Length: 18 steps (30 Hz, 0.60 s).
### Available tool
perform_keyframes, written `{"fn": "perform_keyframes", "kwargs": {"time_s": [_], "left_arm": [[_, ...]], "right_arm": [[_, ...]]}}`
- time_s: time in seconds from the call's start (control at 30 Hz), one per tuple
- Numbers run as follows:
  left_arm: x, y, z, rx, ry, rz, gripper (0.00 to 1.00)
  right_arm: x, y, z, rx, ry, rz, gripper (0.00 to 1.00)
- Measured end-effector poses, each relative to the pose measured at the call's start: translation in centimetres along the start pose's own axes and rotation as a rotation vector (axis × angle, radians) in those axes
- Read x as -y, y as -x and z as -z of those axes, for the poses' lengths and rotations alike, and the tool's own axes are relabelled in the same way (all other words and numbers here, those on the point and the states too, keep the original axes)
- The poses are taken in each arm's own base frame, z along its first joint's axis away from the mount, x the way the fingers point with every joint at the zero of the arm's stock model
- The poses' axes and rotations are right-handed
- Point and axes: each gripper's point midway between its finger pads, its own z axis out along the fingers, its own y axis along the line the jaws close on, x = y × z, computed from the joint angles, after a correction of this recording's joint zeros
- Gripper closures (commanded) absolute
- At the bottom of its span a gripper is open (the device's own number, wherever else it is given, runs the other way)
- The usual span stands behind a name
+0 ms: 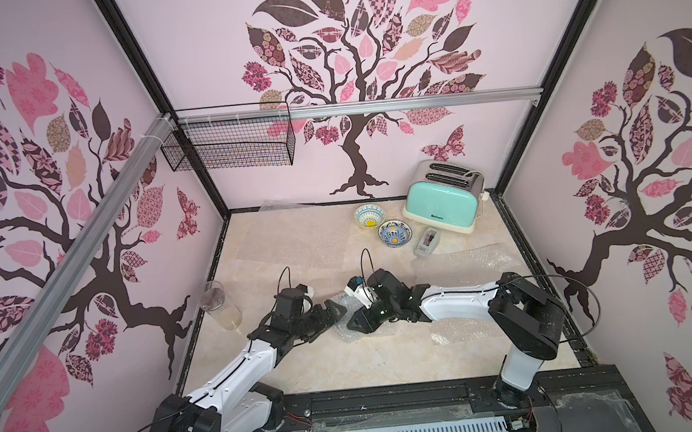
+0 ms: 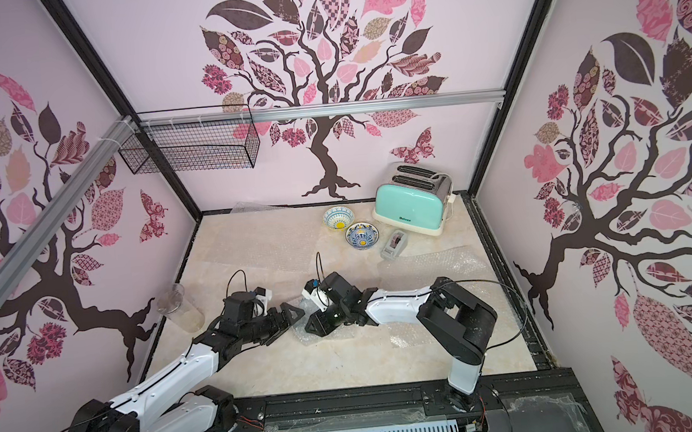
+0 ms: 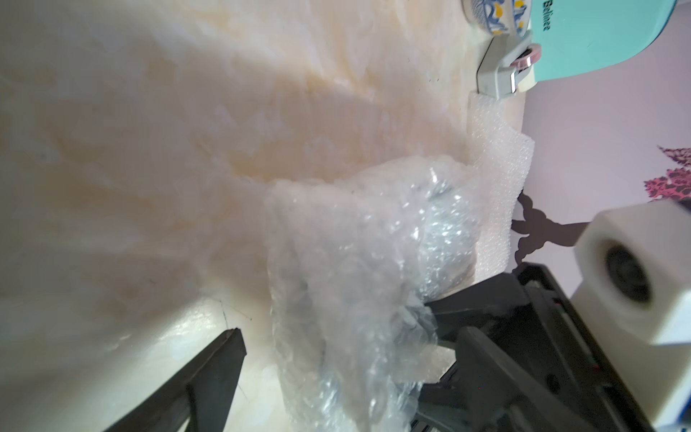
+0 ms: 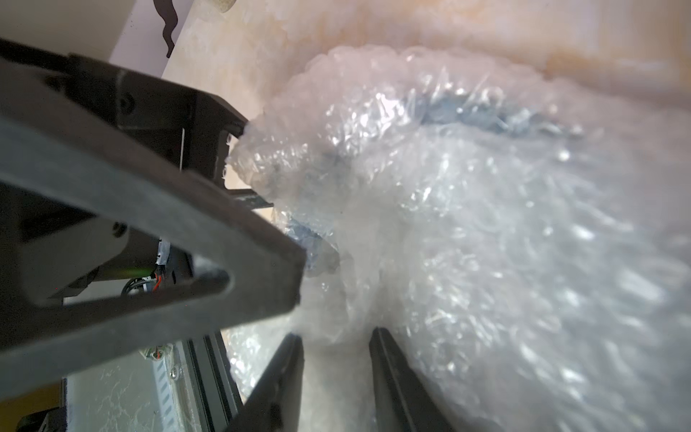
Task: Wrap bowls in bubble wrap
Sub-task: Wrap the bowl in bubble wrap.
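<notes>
A crumpled bubble wrap bundle [image 1: 344, 329] [image 3: 355, 280] [image 4: 448, 224] lies at the table's front centre, between both grippers. The dark blue of a bowl [image 4: 486, 108] shows through it. My left gripper [image 1: 334, 316] [image 3: 349, 333] is open wide, with the wrap loose between its jaws. My right gripper [image 1: 353, 314] [image 4: 336, 333] has its jaws a little apart, pinching a fold of the wrap. Two bare bowls [image 1: 369, 216] [image 1: 395, 233] with yellow centres stand at the back. Flat wrap sheets lie at the back left [image 1: 296, 237] and at the right [image 1: 460, 263].
A mint toaster [image 1: 443, 202] stands at the back right, with a grey tape dispenser [image 1: 427, 242] in front of it. A clear glass [image 1: 219, 305] stands by the left wall, beside my left arm. A wire basket [image 1: 231, 143] hangs on the back rail.
</notes>
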Motion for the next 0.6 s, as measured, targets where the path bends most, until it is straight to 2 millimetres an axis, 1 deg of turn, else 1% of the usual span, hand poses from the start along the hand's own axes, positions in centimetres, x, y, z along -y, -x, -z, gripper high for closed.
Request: {"fn": "perform_keyframes", "kwargs": {"time_s": [0.13,0.2,0.33,0.43,0.6], "left_arm": [[0.3,-1.1,-0.5,-0.038,-0.001,-0.023,0.05],[0.4,-1.4,-0.7,-0.049,0.000,-0.027,0.06],[-0.4,-1.6,-1.4,-0.061,0.025,-0.018,0.15],[-1.1,-1.8,-1.8,-0.071,0.052,-0.013,0.25],[-1.8,-1.9,-2.1,-0.076,0.079,-0.006,0.35]], "right_arm": [[0.0,-0.1,0.0,-0.004,-0.001,0.002,0.63],[0.1,-0.3,0.0,-0.011,-0.002,0.002,0.63],[0.1,-0.4,0.0,-0.015,-0.002,0.003,0.63],[0.1,-0.4,0.0,-0.017,-0.002,0.003,0.63],[0.1,-0.5,0.0,-0.019,-0.004,0.002,0.62]]}}
